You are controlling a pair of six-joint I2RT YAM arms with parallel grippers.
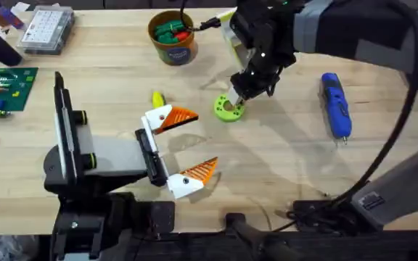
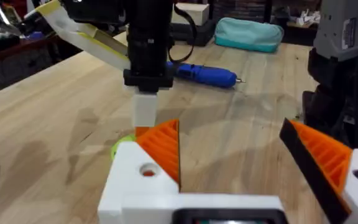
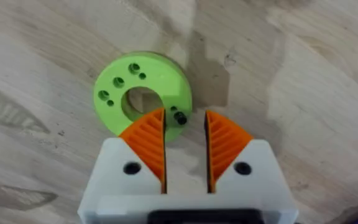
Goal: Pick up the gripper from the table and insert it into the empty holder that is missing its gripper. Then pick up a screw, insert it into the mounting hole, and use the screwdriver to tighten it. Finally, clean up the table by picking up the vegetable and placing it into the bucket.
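A flat green ring [image 1: 228,109] with several small holes lies on the table's middle, and a small black screw [image 3: 179,117] sits at its rim. My right gripper [image 1: 239,96] points down right over that rim. Its orange pads [image 3: 151,134] stand narrowly apart with the screw just beyond the tips, so it is open [image 3: 186,118]. The blue screwdriver [image 1: 336,105] lies to the right, also seen as the screwdriver [image 2: 207,74]. The orange bucket [image 1: 173,49] at the back holds green and red pieces. My left gripper [image 1: 194,143] rests wide open and empty left of the ring [image 2: 122,146].
A small yellow piece [image 1: 157,99] lies beside my left gripper's far finger. A clear compartment box [image 1: 46,29] and a green circuit board [image 1: 2,87] sit at the far left. A teal pouch [image 2: 247,34] lies beyond the screwdriver. Cables run along the front edge.
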